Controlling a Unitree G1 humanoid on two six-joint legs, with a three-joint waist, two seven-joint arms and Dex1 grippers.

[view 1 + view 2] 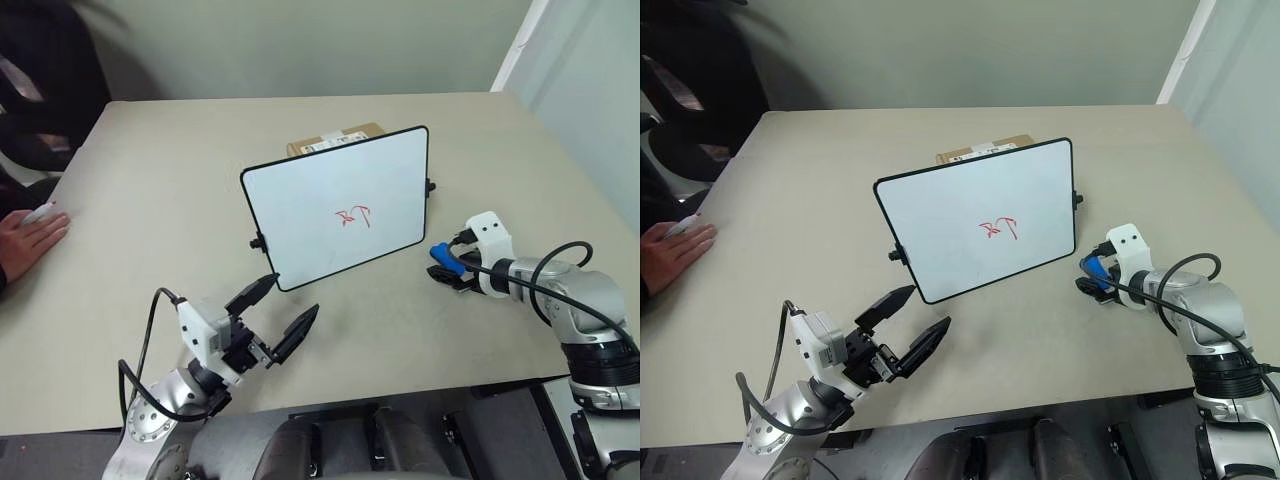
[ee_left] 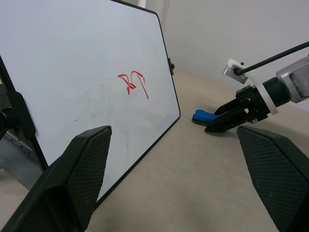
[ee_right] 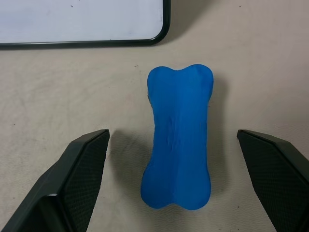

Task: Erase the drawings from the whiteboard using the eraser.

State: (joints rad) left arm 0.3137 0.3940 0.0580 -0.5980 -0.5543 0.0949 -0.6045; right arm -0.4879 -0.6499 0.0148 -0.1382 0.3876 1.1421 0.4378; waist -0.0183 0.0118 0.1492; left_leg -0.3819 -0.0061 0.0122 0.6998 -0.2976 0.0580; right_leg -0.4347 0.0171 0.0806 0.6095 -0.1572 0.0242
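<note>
Right wrist view — eraser [image 3: 178,137] at frame centre, lying on the table between the wide-spread, empty right gripper [image 3: 176,181] fingers; close squarely on its narrow waist.

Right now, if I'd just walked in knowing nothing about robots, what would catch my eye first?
Probably the whiteboard propped upright mid-table, with a small red scribble on its white face and a cardboard box behind it. Next, the bright blue eraser lying flat on the table beside the board, framed by the open right gripper. At the table's left edge, a person's hand rests.
</note>
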